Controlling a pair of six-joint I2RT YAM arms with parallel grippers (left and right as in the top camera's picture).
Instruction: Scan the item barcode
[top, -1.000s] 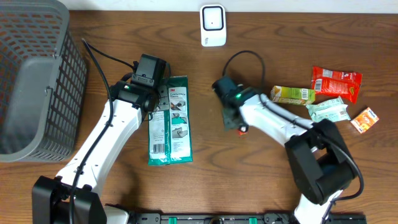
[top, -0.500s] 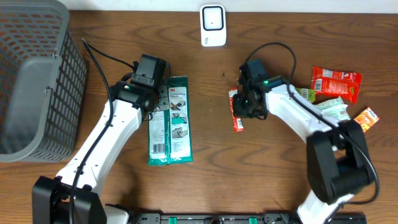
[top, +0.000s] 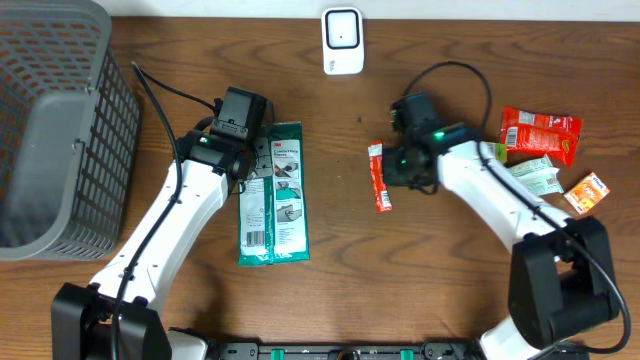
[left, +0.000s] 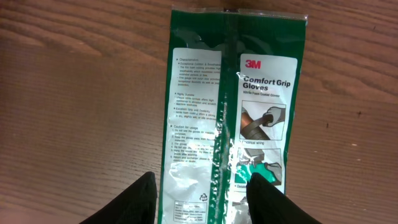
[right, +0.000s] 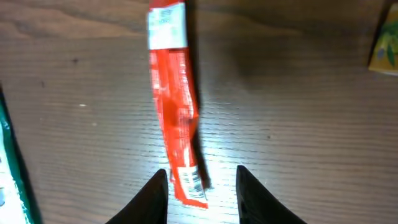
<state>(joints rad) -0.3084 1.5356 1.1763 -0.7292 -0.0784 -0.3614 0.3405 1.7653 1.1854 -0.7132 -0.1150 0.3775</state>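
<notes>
One grey basket (top: 105, 105); one green glove pack (top: 278, 200) flat on the worktop (top: 380, 290) under the spread left tool (left: 202, 180); one white scanner (top: 342, 40); four snack packets (top: 540, 132) at right; one red stick packet (top: 380, 176) lying below the parted right tool (right: 202, 177) fingers.

Green-white glove pack (left: 230, 112); red stick packet (right: 175, 118); grey mesh basket (top: 112, 105); brown woodgrain table (top: 400, 290).

Even lighting, slightly blurred right-wrist view
</notes>
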